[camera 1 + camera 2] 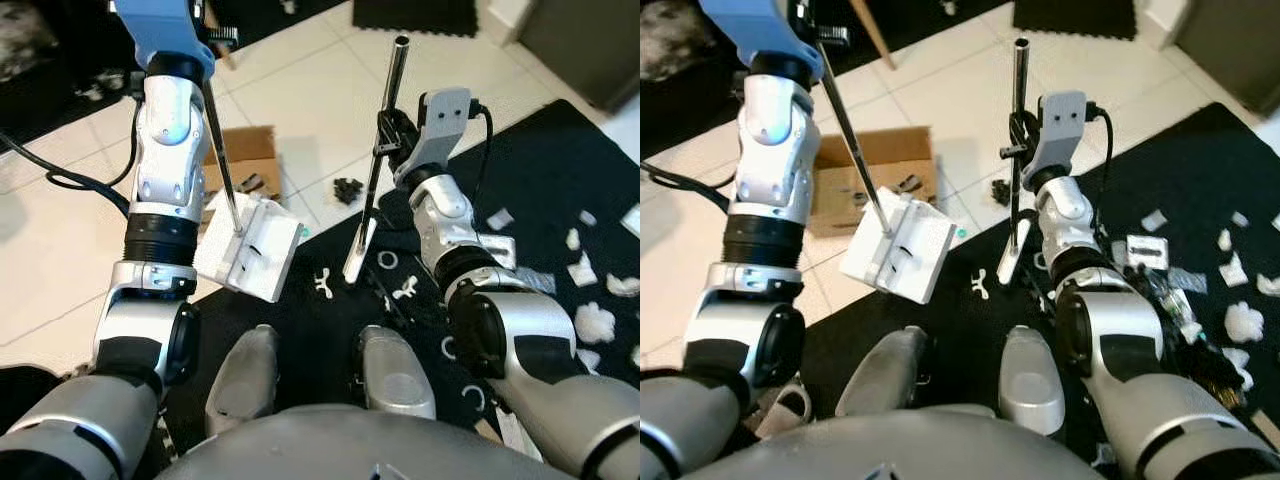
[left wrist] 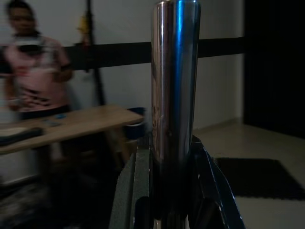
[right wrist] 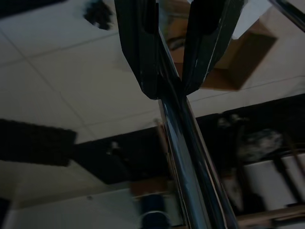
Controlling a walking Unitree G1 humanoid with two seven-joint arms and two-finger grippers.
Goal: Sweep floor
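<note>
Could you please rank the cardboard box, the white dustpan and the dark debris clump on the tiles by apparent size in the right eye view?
1. Cardboard box, partly hidden by the left arm.
2. White dustpan, close to the box in apparent size and nearer the camera, so unsure.
3. Dark debris clump, clearly smallest.

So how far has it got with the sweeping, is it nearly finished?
Barely started, by the look of it. Done: both tools are picked up. The left gripper is shut on the dustpan handle, the white dustpan tilted over the mat's edge. The right gripper is shut on the broom pole. Left: white scraps lie scattered on the black mat, and the dustpan looks empty.
</note>
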